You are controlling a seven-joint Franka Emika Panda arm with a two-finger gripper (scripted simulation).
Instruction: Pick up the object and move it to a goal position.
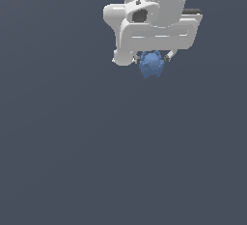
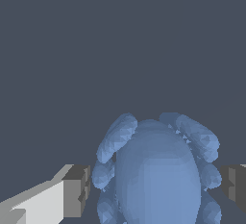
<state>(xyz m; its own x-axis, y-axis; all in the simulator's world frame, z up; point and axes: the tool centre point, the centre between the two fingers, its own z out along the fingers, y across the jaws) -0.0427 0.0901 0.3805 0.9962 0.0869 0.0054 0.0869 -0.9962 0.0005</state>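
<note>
Exterior view shows the object (image 1: 151,64) directly under the white gripper (image 1: 153,59), between its two fingers. In the wrist view the fingers (image 2: 77,190) sit at both sides of the blue object (image 2: 156,175); the gripper seems clamped on it, and no goal marker is visible.

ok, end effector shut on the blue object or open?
Shut on it. The end effector has its fingers on either side of the blue object, apparently pressing its flanks.

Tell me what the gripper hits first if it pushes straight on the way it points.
The blue object: it sits between the gripper fingers. Beyond it only plain grey surface shows; how far off is unclear.
</note>
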